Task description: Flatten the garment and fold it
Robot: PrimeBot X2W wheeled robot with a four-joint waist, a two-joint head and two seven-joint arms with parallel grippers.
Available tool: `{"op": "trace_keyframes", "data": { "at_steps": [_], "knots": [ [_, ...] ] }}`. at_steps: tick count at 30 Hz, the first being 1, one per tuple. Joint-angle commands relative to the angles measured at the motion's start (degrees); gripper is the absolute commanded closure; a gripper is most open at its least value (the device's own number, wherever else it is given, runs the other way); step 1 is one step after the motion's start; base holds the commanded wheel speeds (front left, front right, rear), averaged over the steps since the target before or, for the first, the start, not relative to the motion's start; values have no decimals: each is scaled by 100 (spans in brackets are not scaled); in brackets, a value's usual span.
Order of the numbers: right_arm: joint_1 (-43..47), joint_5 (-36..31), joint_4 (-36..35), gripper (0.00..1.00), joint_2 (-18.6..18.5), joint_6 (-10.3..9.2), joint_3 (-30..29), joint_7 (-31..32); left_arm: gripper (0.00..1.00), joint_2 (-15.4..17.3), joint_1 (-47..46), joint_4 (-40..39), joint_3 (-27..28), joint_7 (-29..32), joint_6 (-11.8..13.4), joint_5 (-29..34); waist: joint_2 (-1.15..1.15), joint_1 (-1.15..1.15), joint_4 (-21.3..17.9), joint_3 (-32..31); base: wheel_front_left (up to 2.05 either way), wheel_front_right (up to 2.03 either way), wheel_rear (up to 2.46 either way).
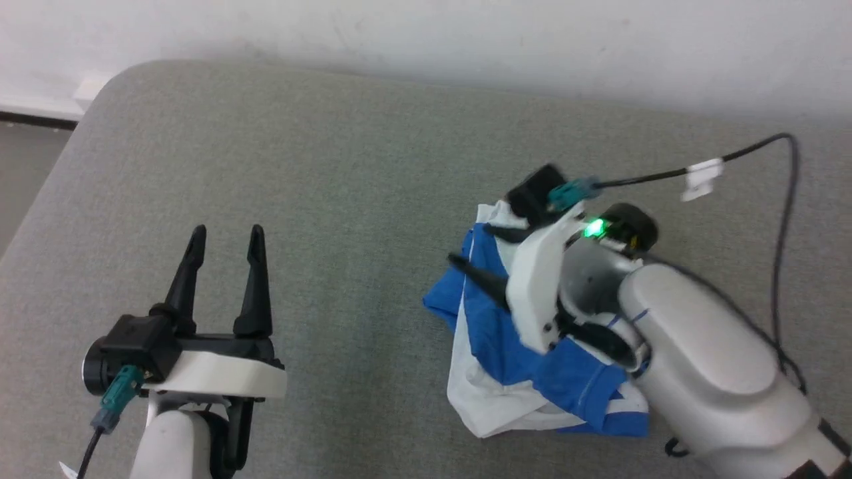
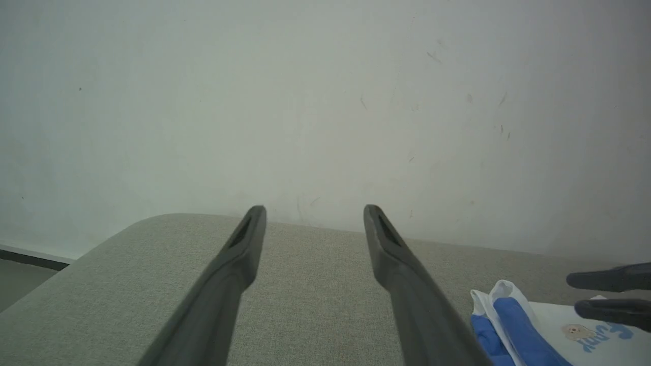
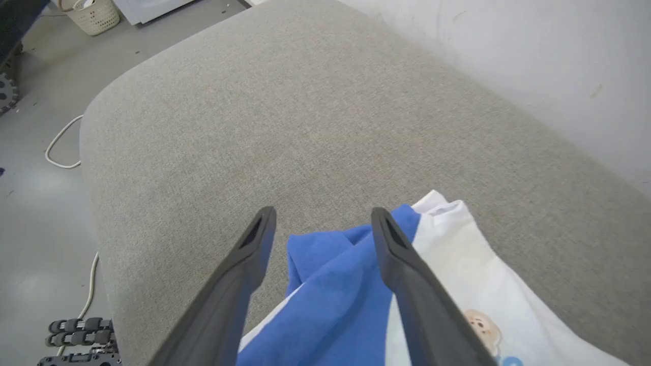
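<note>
Left gripper [image 1: 227, 231] fingers apart, forward; right gripper [image 3: 323, 213] spread too (pointing leftward).

left claw [image 2: 315, 212] agape, grey cushion [image 2: 315, 305], garment [image 2: 513, 325] at right

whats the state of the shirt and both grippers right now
garment: folded over in a loose, fairly flat bundle on the grey cushion, not spread out
left gripper: open, empty, well apart from the garment
right gripper: open, fingers spread over the garment's blue fabric, not clamped on it
</note>
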Motion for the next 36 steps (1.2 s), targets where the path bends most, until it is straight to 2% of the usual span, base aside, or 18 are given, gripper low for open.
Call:
{"op": "trace_keyframes", "data": {
  "at_steps": [1,6,11,18,25,26,27,28,32,36],
  "knots": [
    [-20,-80,-36,0,-111,-6,-332,-149,0,0,61,-48,65,-27,-43,56,0,0,-214,-164,0,0,0],
    [404,-965,155,0,-328,-6,-1599,85,0,1,165,-145,111,-27,-41,102,0,0,-442,-281,0,0,0],
    [1092,-1646,148,0,-77,-6,-2351,979,0,-16,178,-175,54,-27,-47,92,0,0,-499,-226,0,0,0],
    [1640,-2011,-6,0,332,-6,-2569,1468,0,-31,51,-126,-56,-27,-61,37,0,0,-349,24,0,0,0],
    [1785,-2100,273,0,390,-6,-2477,1587,0,-28,11,-66,-82,-27,-71,31,0,0,-236,115,0,0,0],
    [1792,-2085,326,24,384,-6,-2484,1602,0,-29,3,-60,-86,-27,-72,30,0,0,-225,123,0,0,0],
    [1785,-2075,355,76,371,-6,-2474,1576,0,-29,-3,-57,-86,-27,-73,29,0,0,-219,127,0,0,0],
    [1771,-2060,363,100,360,-6,-2468,1502,0,-29,-6,-53,-84,-27,-74,33,0,0,-222,125,0,0,0],
    [1689,-1957,364,100,283,-6,-2303,1325,0,-32,20,-64,-14,-27,-66,52,0,0,-388,74,0,0,0],
    [1498,-1780,192,100,101,-6,-1983,1247,0,-20,95,-127,74,-27,-61,68,0,0,-878,72,0,0,0]
  ]
}}
